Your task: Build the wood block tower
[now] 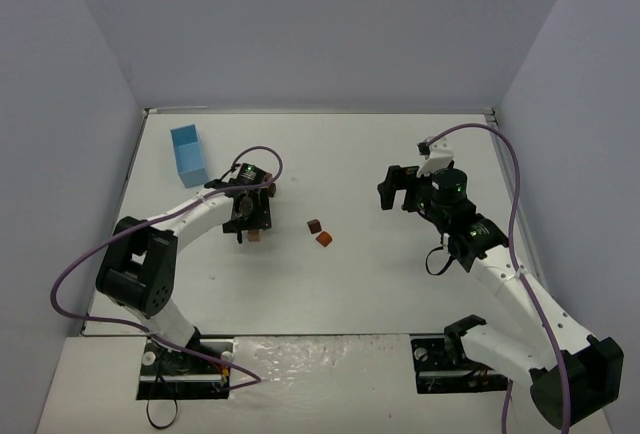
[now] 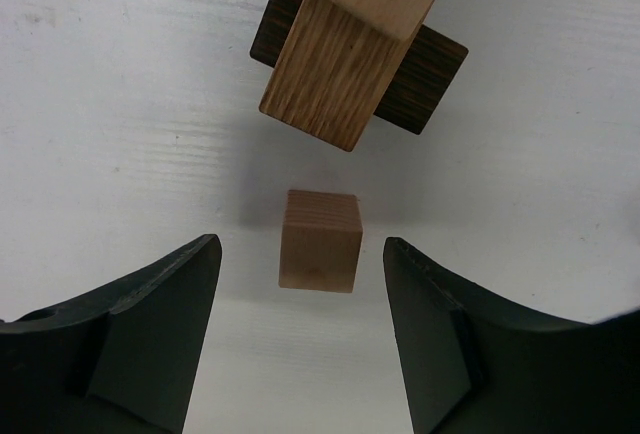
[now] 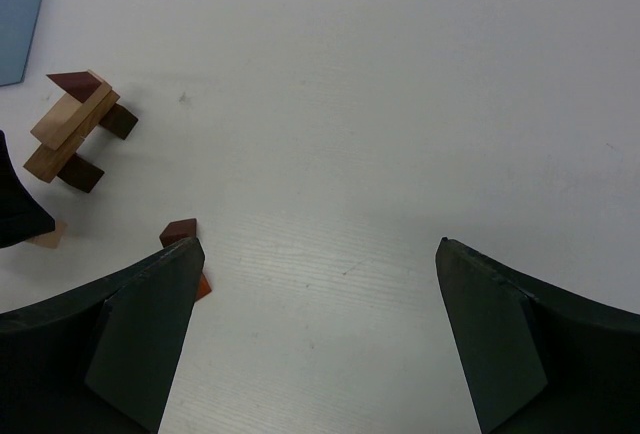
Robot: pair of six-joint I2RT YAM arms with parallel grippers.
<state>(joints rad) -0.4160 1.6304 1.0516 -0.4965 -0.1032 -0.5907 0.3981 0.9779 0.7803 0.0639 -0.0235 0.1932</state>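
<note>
Left wrist view puts my left claw (image 2: 300, 246) at the bottom of the frame, jaws apart and holding nothing, straddling a tan cube (image 2: 320, 241) at centre that touches neither finger, with the tower (image 2: 345, 64) of crossed light and dark blocks beyond it at the top edge. If I close off-centre, one finger could shove the cube into that stack, or a tilted lift could clip its overhang and topple it. My right claw (image 3: 315, 254) hangs wide open and empty.
</note>
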